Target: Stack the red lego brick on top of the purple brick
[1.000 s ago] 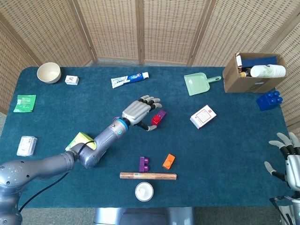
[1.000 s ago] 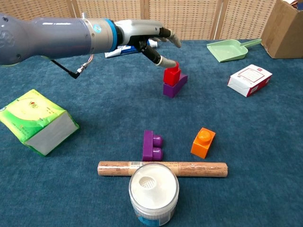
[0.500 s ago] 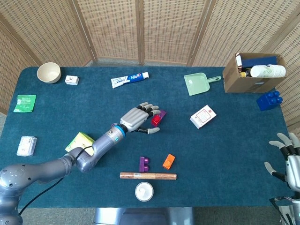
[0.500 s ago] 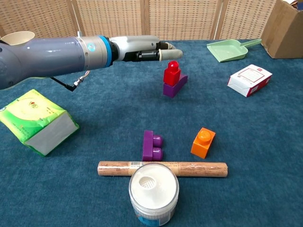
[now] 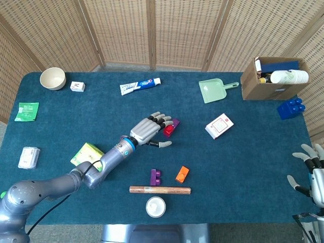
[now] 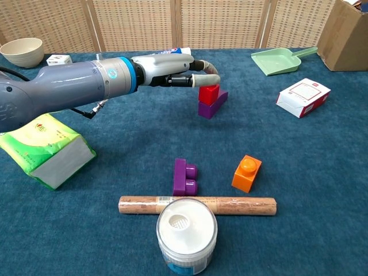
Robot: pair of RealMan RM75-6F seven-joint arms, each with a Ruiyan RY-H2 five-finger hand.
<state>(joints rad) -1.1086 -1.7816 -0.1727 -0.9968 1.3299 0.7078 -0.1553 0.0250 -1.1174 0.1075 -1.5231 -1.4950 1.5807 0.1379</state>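
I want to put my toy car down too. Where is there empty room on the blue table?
Bare cloth lies between the orange brick and the right hand, and between bowl and tissue pack. It is crowded around the left hand.

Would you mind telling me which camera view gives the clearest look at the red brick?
The chest view: the red brick shows large, from the side, sitting on the purple brick, with the left hand just above it. The head view shows it small, from above, partly hidden by that hand's fingers.
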